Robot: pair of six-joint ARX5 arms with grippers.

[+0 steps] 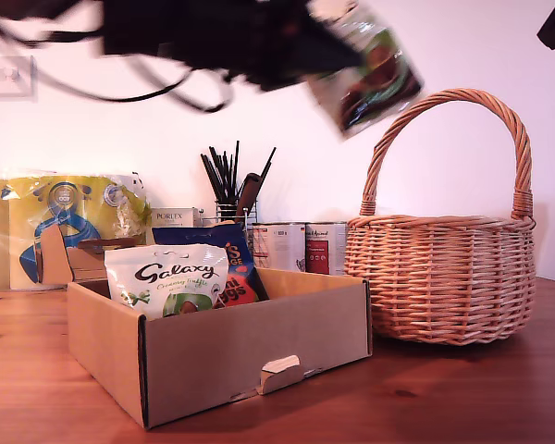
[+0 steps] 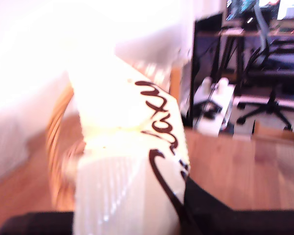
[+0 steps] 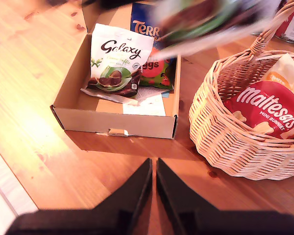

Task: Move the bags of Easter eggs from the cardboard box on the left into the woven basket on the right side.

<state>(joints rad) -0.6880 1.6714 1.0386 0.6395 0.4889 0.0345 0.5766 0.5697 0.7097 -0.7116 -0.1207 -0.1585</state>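
Transfer partly done. At the exterior view's left, the cardboard box point(image 1: 213, 356) on the table point(image 1: 462, 398) holds one Galaxy bag point(image 1: 166, 280) with the Terry's bag point(image 1: 231, 268) behind it; both remain to be moved; above the gap between box and basket, my first gripper point(image 1: 301, 46) is clamped on a second Galaxy bag point(image 1: 370, 69), carried high; at the right, the woven basket point(image 1: 439, 277) already holds the Maltesers bag point(image 3: 267, 110); my second gripper point(image 3: 153, 169) hangs empty, jaws almost closed, above the near table.
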